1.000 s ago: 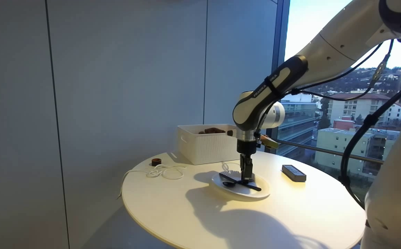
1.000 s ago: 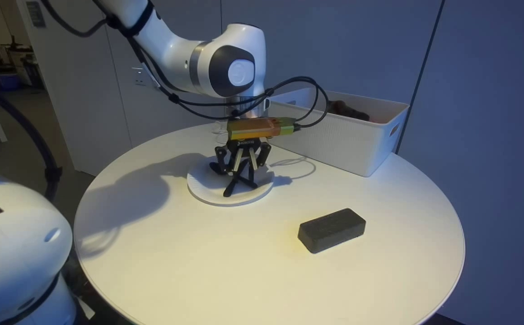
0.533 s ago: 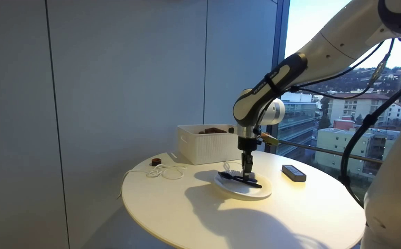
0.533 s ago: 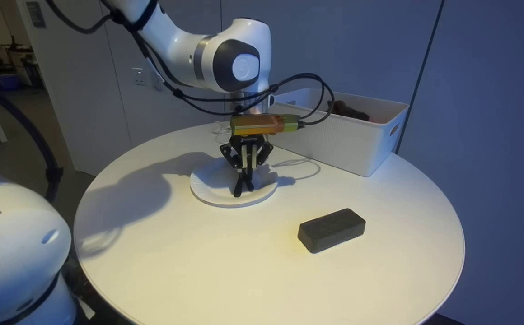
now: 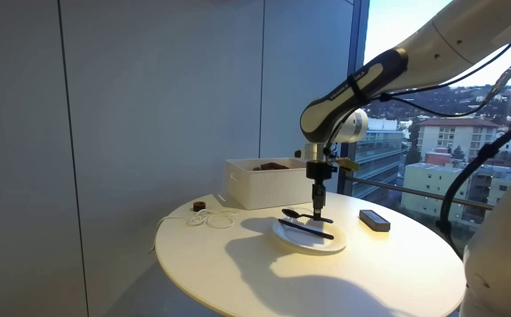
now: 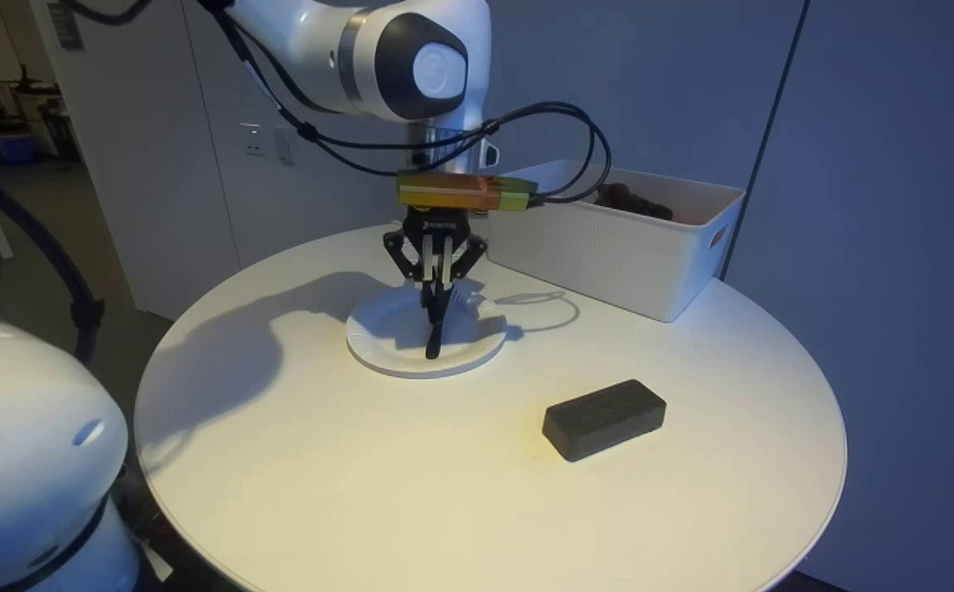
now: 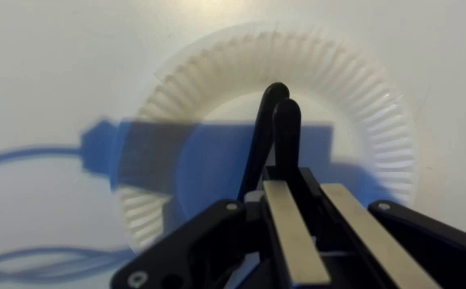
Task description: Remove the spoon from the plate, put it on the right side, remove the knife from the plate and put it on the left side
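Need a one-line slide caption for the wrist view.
End effector gripping the spoon by its handle above the white plate, on which the knife lies.

One spoon (image 7: 287, 134), one knife (image 7: 260, 144), one plate (image 6: 386, 344), one box (image 6: 592, 259), one block (image 6: 604, 419)

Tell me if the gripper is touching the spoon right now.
Touching. The wrist view shows it: the handle of the spoon runs in between the closed jaws of the gripper, pinched from both sides.
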`<move>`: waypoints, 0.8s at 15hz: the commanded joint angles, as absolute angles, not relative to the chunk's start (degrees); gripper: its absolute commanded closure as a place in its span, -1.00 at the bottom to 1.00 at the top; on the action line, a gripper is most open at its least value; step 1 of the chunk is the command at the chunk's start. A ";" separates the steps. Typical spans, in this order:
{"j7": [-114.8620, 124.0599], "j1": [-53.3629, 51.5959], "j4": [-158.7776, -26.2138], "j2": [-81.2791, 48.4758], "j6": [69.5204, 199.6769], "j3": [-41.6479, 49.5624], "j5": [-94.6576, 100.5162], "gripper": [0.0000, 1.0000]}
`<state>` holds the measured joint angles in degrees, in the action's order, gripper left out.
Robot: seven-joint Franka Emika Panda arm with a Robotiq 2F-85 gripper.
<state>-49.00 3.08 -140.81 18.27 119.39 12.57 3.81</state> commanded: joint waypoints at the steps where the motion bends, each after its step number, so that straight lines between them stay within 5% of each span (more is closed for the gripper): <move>1: -41.94 5.13 -140.24 22.97 119.06 12.45 2.36 0.90; 12: -20.88 12.31 -136.38 19.12 128.07 16.40 5.57 0.90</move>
